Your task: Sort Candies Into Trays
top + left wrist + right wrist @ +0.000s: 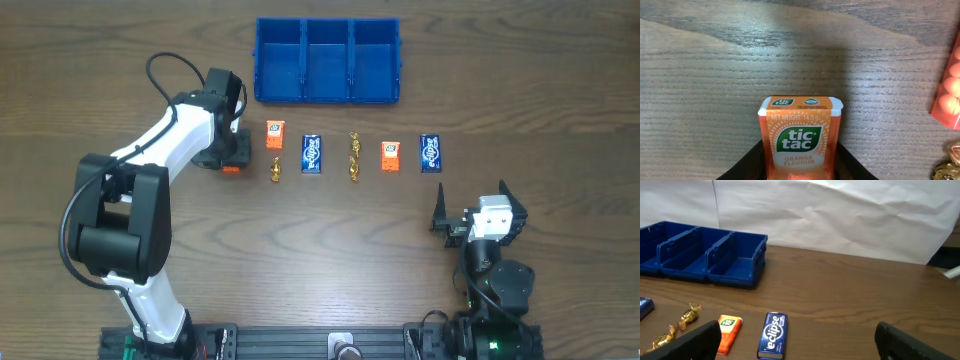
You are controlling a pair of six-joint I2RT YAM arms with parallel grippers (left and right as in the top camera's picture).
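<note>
The left gripper [230, 152] sat at the left end of the candy row, its fingers closed on the sides of an orange mint box [801, 135], around its middle, with the label end showing past the fingertips. With such a hold around its middle, the box would probably stay steady during the carry to the blue three-bin tray [327, 92], which stood well apart at the far side of the wooden table [120, 60]. A second orange mint box [947, 95] and a gold-wrapped candy [950, 167] lay just beside the held one, so a low sideways sweep might knock them out of line. The right gripper [471, 206] rested near its base with fingers spread wide, holding nothing, close to a blue mint pack [773, 335].
</note>
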